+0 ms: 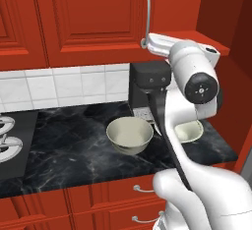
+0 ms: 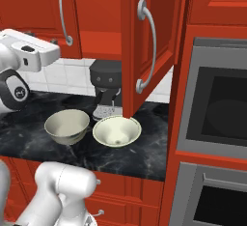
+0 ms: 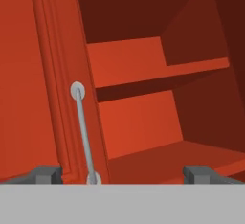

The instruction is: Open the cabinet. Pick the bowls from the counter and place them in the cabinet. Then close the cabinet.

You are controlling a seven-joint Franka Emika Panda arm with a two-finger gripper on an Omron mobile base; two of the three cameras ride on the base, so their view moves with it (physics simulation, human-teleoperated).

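The cabinet (image 2: 144,36) fills the upper part of both base views, glossy red wood with raised panels; its right door stands swung out toward the room, edge-on at upper centre of the right base view, carrying a long curved silver handle (image 2: 149,46). The left door (image 1: 93,17) is closed, its own handle (image 1: 147,17) running down the upper middle of the left base view. In the hand view the open interior shows a flat red shelf (image 3: 143,65) at upper right.

Below, the counter (image 1: 69,145) stretches across mid-frame, polished black marble with thin white veins. A boxy black coffee machine (image 2: 107,82) stands at its back against white tiles.

Two cream ceramic bowls sit side by side on the marble: the deeper bowl (image 2: 67,126) and the wider, shallower bowl (image 2: 116,131).

The gripper (image 3: 122,174) hangs up by the cabinet, fingers spread wide, holding nothing.
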